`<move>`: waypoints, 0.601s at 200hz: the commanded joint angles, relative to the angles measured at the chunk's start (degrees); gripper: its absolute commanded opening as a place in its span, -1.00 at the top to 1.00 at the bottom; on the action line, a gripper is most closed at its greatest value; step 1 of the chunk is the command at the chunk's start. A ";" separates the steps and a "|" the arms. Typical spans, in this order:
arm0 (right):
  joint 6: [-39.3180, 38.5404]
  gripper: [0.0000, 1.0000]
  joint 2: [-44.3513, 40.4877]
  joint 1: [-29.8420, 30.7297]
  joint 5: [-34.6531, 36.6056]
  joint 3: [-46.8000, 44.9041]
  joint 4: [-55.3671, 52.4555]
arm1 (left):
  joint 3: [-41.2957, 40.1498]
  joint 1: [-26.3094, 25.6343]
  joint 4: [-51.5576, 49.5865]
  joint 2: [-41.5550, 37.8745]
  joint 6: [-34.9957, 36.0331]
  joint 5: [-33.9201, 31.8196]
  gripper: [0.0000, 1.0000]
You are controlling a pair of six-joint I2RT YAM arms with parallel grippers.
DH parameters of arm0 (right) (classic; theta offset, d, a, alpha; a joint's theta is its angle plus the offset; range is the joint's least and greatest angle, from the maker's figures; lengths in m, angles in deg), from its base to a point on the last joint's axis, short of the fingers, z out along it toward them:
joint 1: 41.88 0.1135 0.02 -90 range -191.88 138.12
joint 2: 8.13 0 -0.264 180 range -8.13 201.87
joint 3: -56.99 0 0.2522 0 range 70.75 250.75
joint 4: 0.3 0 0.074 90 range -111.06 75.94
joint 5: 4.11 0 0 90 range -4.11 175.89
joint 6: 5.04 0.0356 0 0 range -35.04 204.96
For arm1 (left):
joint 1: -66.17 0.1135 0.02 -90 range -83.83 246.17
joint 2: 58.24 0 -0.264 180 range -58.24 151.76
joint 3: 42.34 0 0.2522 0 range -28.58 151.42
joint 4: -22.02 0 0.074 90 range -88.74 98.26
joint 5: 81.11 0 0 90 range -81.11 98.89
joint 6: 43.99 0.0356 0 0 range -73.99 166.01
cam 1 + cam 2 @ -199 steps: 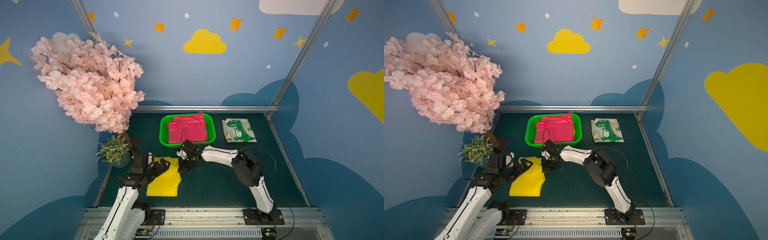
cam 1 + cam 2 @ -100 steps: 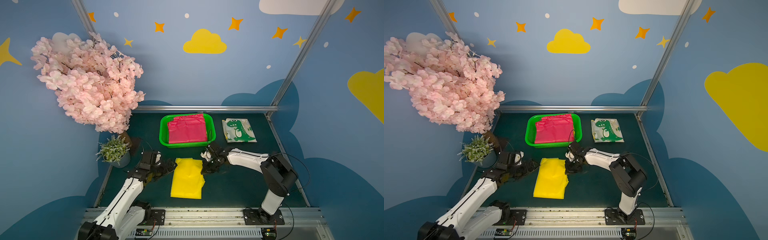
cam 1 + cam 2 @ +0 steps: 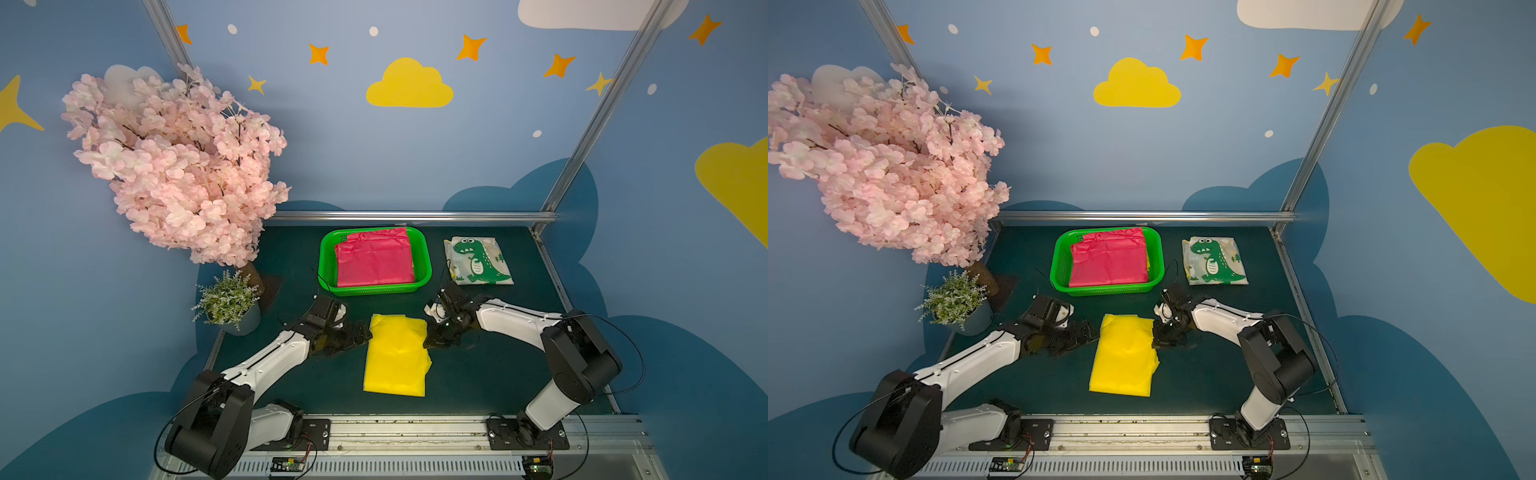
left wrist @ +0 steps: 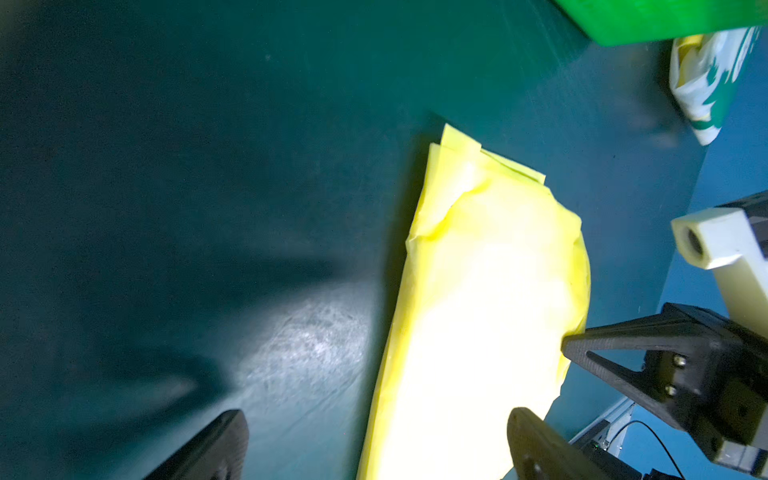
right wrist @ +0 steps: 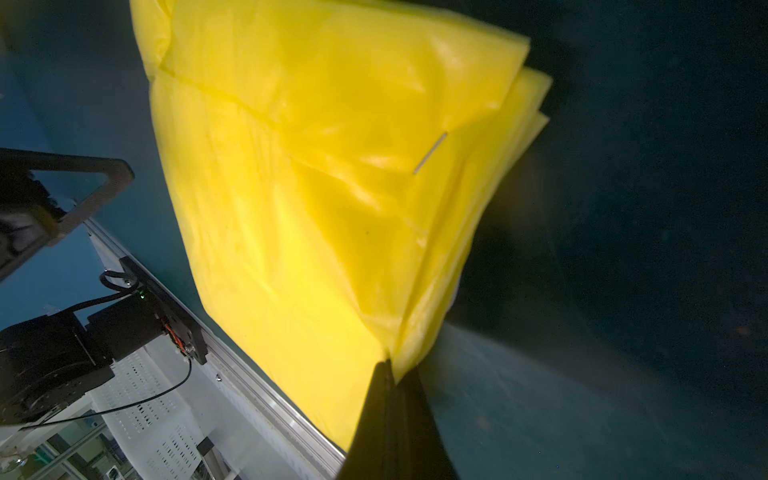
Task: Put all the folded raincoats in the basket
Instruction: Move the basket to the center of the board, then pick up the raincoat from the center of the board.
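Right wrist view: right gripper [image 5: 390, 368] clamps the yellow raincoat [image 5: 291, 208] by its right edge; left gripper [image 3: 360, 335] gapes empty. Probably light, limp, slippery: pinch stacked edges.

Strip of bare counter [image 3: 395, 309] between yellow raincoat [image 3: 397, 361] and basket [image 3: 424, 257]; pink raincoat [image 3: 374, 259] covers most of basket floor.

raincoat [image 3: 397, 361]: yellow | basket [image 3: 326, 266]: bright green | cloth [image 3: 374, 259]: magenta | pouch [image 3: 478, 262]: white, green dinosaur print
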 commanded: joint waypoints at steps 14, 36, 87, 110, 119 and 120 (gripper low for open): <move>-0.49 1.00 1.38 -0.25 -1.10 0.36 1.19 | 2.83 -1.81 4.16 4.73 2.83 2.78 -1.00; -0.32 0.77 1.67 -0.28 -0.97 0.14 1.27 | 3.13 -2.33 5.85 7.21 3.20 3.97 -0.96; 0.30 0.20 1.29 -0.28 -0.57 -1.07 1.83 | 2.74 -2.92 9.82 10.25 3.19 6.10 -0.37; 0.64 0.21 1.72 -0.28 -1.04 -1.38 2.47 | 2.63 -3.26 10.76 11.20 3.25 6.66 -0.12; 0.75 0.24 2.01 -0.28 -1.27 -1.53 2.74 | 2.49 -3.50 11.22 11.51 3.27 6.87 -0.04; 0.79 0.25 2.00 -0.28 -1.27 -1.55 2.82 | 2.47 -3.52 11.26 11.55 3.27 6.85 -0.02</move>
